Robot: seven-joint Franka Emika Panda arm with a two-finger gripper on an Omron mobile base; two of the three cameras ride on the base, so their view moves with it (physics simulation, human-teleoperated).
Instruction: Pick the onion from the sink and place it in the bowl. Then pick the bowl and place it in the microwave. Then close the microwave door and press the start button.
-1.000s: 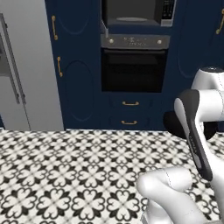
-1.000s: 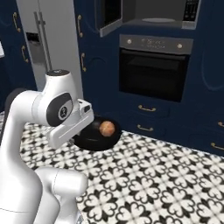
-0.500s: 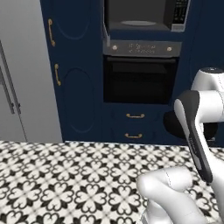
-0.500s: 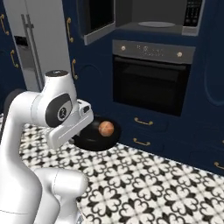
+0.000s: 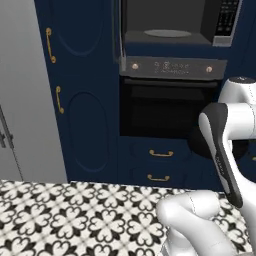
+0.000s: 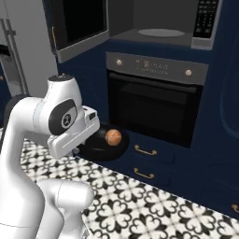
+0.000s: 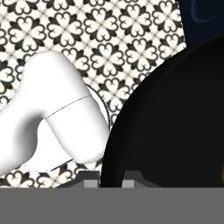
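1. The floor is tiled in a black-and-white flower pattern and runs up to a wall of dark navy cabinets with small gold handles.
2. A tall pale grey fridge stands to the left of the cabinets.
3. The oven sits built into the navy wall, with gold knobs on its grey control strip and a dark glass front.
4. Two drawers with gold pulls lie under the oven.
5. Directly above the oven is the microwave, its dark grey cavity open to the room, the round grey turntable plate bare inside and the keypad down its right side.
6. The microwave door hangs swung out to the left, its dark window facing the room.
7. The white arm stands in front of the oven; its bulky upper link blocks part of the oven front in the left base view.
8. The bowl is held up in the air level with the oven's lower edge, well below the microwave opening.
9. The onion rests inside the bowl, near its middle.
10. The gripper is clenched on the bowl's rim, one finger tip on either side of its black wall in the hand view.
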